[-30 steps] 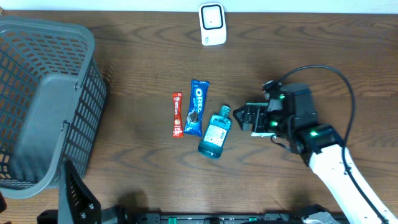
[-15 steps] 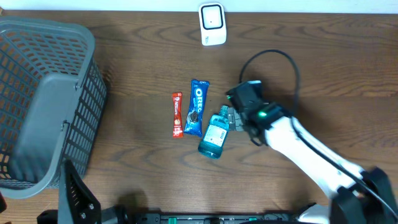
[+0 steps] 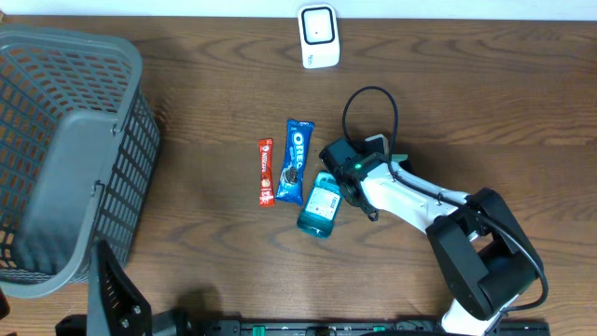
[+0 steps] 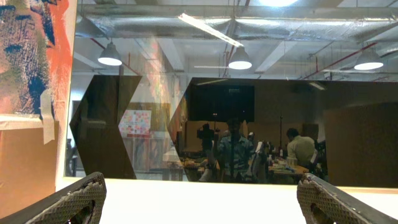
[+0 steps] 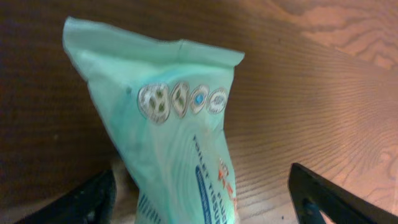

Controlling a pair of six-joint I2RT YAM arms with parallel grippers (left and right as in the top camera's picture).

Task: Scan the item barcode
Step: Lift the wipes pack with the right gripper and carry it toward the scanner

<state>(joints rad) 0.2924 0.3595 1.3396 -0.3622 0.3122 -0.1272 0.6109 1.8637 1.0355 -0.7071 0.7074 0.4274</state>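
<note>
- On my right gripper [image 5: 199,193] the jaws are spread and straddle the narrow near end of the teal pack [image 5: 171,137]. Neither finger visibly presses it, so nothing is gripped.
- My left gripper [image 4: 202,202] is released too, empty, and faces out into the room.
- The pack lies flat on the table [image 3: 485,93], with the bottle between it and the Oreo [image 3: 296,161]. The red bar [image 3: 266,172] is past that, and the scanner [image 3: 319,35] is well apart at the far edge.
- My call for the grab: centre first, since the pack sits nearer the picture-left finger. Pinch softly because the film will crumple. Lift clear before swinging, so the bottle isn't dragged.
- I see no barcode on the up face, so it probably needs turning toward the scanner.
- The right wrist view shows the crimped seal, the print and the finger gap.
- Overhead, the wrist hides almost the whole pack, but I can see the neighbours and the route to the scanner.
</note>
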